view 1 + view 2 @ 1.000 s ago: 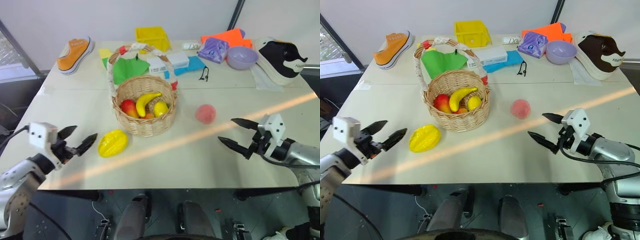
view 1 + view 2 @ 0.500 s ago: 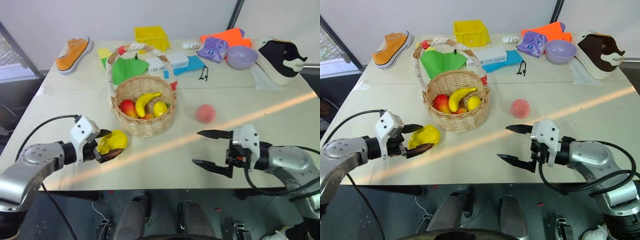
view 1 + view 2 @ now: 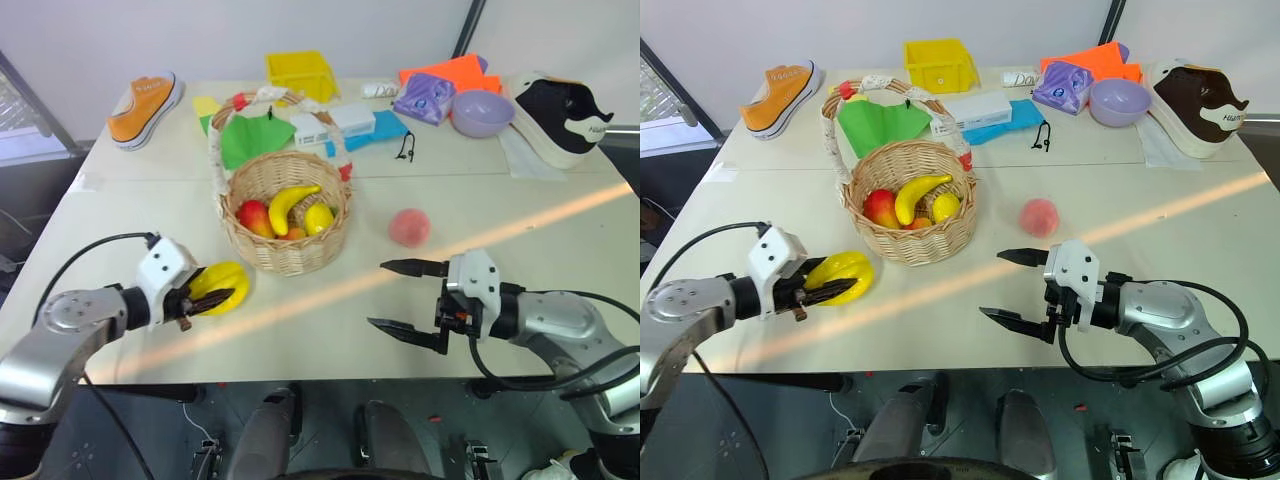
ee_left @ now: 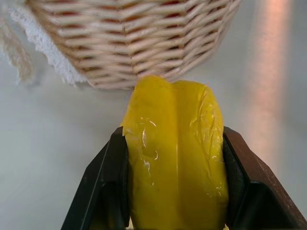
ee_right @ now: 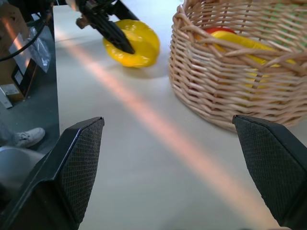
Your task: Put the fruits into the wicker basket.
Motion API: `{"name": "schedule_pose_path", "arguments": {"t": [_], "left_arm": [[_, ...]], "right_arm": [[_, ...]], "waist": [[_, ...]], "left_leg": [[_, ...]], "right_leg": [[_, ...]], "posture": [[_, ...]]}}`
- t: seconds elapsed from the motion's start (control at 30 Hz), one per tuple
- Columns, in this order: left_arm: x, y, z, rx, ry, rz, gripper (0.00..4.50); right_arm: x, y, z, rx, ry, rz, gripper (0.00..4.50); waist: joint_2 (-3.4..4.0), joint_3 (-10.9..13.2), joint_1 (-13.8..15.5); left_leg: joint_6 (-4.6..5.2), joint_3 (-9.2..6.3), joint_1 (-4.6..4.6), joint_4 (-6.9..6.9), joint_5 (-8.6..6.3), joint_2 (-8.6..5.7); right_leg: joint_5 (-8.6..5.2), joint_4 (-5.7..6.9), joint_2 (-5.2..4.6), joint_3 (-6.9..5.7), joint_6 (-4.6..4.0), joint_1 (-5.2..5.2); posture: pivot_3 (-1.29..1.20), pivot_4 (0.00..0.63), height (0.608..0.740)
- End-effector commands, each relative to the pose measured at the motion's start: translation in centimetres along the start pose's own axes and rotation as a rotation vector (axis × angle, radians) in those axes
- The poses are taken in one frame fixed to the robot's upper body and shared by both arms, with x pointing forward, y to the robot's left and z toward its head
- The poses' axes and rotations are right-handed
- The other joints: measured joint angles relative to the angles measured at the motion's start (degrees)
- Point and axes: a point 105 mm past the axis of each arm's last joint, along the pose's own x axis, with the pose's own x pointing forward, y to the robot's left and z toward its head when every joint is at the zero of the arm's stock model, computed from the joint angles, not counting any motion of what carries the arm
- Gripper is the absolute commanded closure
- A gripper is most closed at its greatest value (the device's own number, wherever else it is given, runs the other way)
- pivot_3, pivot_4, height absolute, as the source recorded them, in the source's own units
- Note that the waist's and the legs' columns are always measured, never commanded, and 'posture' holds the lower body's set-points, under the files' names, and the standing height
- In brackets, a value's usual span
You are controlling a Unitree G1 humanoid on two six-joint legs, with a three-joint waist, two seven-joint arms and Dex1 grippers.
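Lower left, the left pincer (image 3: 205, 298) pinches the glossy starfruit (image 3: 222, 283) across its ridged middle; it looks light, stiff, slippery. Lower right, the right pincer (image 3: 397, 297) hangs spread. Farther up: peach (image 3: 409, 227) on the table (image 3: 500, 200), wicker basket (image 3: 285, 205).

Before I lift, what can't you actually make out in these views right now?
- Whether the starfruit has left the table: in the left wrist view its underside is cut off by the edge, and in the head views the left claw covers it.
- How many fruits lie in the basket: the banana and the rim hide the bottom.
- The print on the white box: too small.
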Motion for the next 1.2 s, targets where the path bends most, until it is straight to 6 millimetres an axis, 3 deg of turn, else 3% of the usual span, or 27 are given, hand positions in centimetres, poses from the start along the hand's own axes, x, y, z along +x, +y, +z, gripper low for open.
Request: {"name": "schedule_pose_path", "arguments": {"t": [0.03,0.2,0.33,0.4,0.47,0.57,0.63,0.67,0.83,0.9,1.2], "left_arm": [[-3.2,1.1,2.9,-0.008,-0.101,0.054,2.63],[-4.8,1.5,8.9,-0.008,-0.308,0.055,2.63],[-1.5,1.0,12.7,0.146,-0.347,0.042,2.63],[2.1,1.8,14.1,0.184,-0.356,0.089,2.63],[4.4,1.9,14.9,0.215,-0.359,0.091,2.63],[6.4,1.7,16.0,0.213,-0.392,0.071,1.31],[6.9,2.0,16.3,0.218,-0.404,0.080,0.30],[6.9,2.1,16.5,0.231,-0.412,0.085,0.08],[5.0,1.8,17.0,0.172,-0.516,0.019,0.08],[4.0,0.8,16.9,0.146,-0.558,-0.049,0.08],[2.7,-4.8,12.9,0.105,-0.483,-0.283,0.08]], "right_arm": [[0.0,-0.1,0.9,-0.043,-0.025,-0.002,0.00],[-0.1,-1.0,1.2,-0.058,-0.023,-0.012,0.00],[0.1,-2.1,1.3,-0.071,-0.024,-0.031,0.00],[0.3,-2.7,1.2,-0.077,-0.023,-0.050,0.00],[0.3,-3.0,1.2,-0.083,-0.020,-0.068,0.00],[0.2,-3.6,1.1,-0.079,-0.021,-0.122,0.00],[0.1,-3.9,1.1,-0.058,-0.036,-0.153,0.00],[-0.1,-4.3,1.2,-0.025,-0.058,-0.190,0.00],[-1.0,-8.0,0.0,0.031,-0.075,-0.424,0.00],[-1.1,-9.8,-1.0,0.051,-0.054,-0.506,0.00],[0.0,-14.2,-5.2,0.140,0.055,-0.611,0.00]], "waist": [[-0.02,0.01,0.17],[-0.05,0.02,0.77],[-0.07,0.00,0.56],[-0.09,-0.03,0.81],[-0.15,-0.02,1.18],[-0.18,0.00,0.68],[-0.20,0.01,0.33],[-0.20,0.02,0.22],[-0.18,0.02,-0.03],[-0.18,0.02,-0.05],[-0.16,0.01,0.28]], "left_leg": [[0.00,0.00,0.00,0.00,0.00,0.00],[0.00,-0.05,-0.02,0.27,-0.02,-0.02],[0.07,-0.04,0.05,0.50,-0.06,-0.08],[0.07,-0.02,0.11,0.54,-0.05,-0.11],[0.08,-0.02,0.11,0.57,-0.04,-0.10],[0.21,0.01,-0.01,0.54,0.05,-0.10],[0.21,0.00,-0.05,0.47,0.05,-0.09],[0.21,0.00,-0.06,0.45,0.05,-0.09],[0.18,-0.02,-0.01,0.46,0.07,-0.03],[0.19,-0.02,0.00,0.57,0.07,-0.05],[0.18,-0.01,0.02,0.63,0.09,-0.04]], "right_leg": [[0.00,0.01,0.00,-0.01,0.00,-0.01],[0.00,0.00,0.00,-0.09,0.00,0.12],[0.04,-0.01,0.00,-0.08,-0.02,0.34],[0.12,-0.01,0.01,-0.06,0.07,0.42],[0.23,0.02,0.06,-0.06,0.24,0.50],[0.41,0.09,0.12,0.03,0.56,0.45],[0.43,0.15,0.13,0.02,0.61,0.36],[0.43,0.17,0.13,0.02,0.61,0.33],[0.43,0.24,0.21,0.02,0.60,0.35],[0.44,0.24,0.20,0.03,0.58,0.38],[0.48,0.27,0.23,0.08,0.49,0.41]], "posture": [[0.00,0.150,0.740],[0.00,0.150,0.740],[0.00,0.150,0.740],[0.00,0.150,0.740],[0.00,0.150,0.740],[0.00,0.150,0.740],[0.00,0.150,0.740],[0.00,0.150,0.740],[0.00,0.150,0.740],[0.00,0.150,0.740],[0.00,0.150,0.740]]}}
